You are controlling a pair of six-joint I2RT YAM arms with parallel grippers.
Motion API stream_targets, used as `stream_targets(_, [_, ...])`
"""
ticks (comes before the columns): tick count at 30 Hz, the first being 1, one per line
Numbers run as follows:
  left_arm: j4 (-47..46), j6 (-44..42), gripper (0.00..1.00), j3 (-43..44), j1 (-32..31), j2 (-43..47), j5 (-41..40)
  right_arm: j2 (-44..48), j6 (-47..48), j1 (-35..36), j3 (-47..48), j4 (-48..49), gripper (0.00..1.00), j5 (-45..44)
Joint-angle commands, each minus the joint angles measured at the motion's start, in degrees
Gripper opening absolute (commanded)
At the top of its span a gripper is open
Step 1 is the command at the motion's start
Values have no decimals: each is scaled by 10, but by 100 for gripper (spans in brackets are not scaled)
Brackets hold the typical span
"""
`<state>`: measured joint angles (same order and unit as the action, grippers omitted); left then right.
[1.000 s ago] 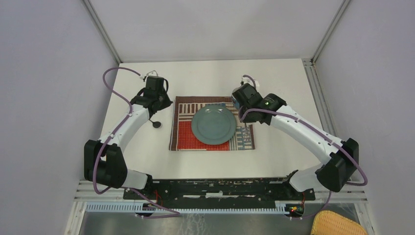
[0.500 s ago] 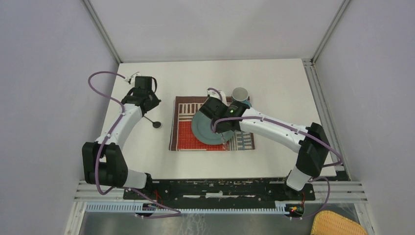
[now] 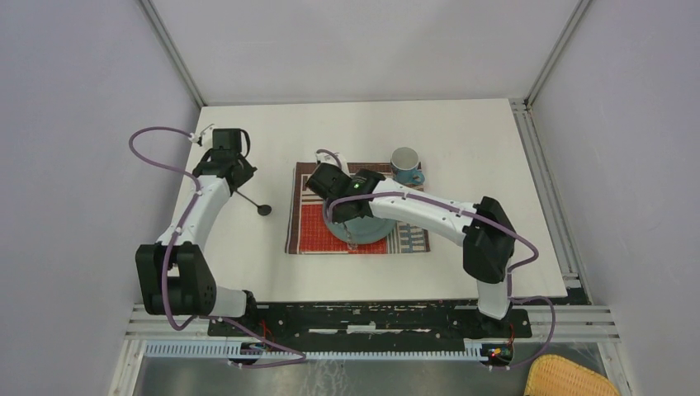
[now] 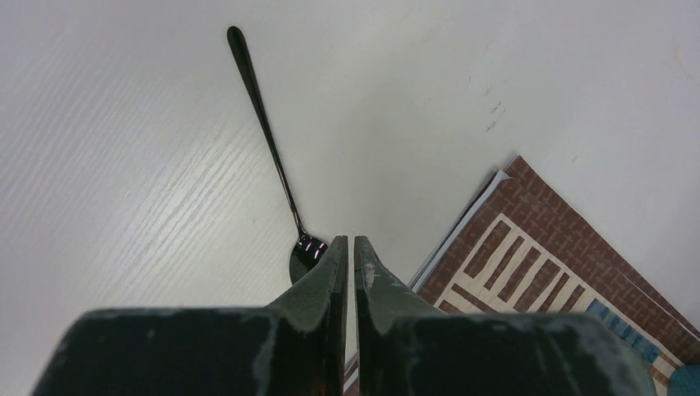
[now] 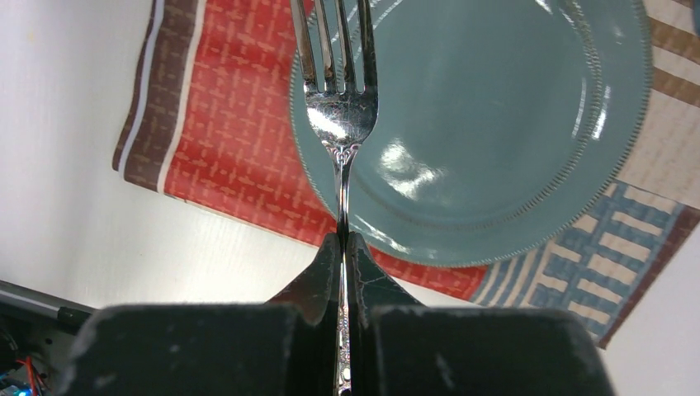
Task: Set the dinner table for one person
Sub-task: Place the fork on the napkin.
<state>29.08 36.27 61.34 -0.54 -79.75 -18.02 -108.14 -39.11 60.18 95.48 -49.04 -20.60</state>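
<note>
Now fork (image 5: pixel 340 115) in right jaws, dinner table (image 5: pixel 58 124) below.

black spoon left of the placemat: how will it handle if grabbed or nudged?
Likely stiff and light: the spoon has a thin, straight handle. Its glossy finish and the smooth table suggest it may slide or spin when pushed off-centre. Lying flat, it gives little height to pinch, so a grasp could slip.

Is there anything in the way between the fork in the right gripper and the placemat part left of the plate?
Nothing visible. The fork hangs over the left rim of the plate, and the red placemat strip beside it is bare.
</note>
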Motion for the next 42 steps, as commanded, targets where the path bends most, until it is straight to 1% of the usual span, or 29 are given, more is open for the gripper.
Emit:
stream_targets(1, [-4,24,13,20,4,26,-21,-30,13,7,53,24,0,13])
stream_targets(3, [-3,25,13,19,26,28,-24,-43,16,9,66,26,0,17])
stream_targets(15, [0,26,13,13,47,42,-20,-113,30,15,125,44,0,50])
stream_targets(28, [20,22,13,13,54,60,-21,-198,48,18,180,63,0,75])
stream_targets(33, [25,20,13,12,53,68,-18,-238,61,18,215,62,0,74])
stream_targets(38, [29,17,13,8,54,74,-18,-254,70,16,223,76,0,73])
stream_targets(42, [33,13,13,5,54,76,-20,-280,73,10,253,65,0,84])
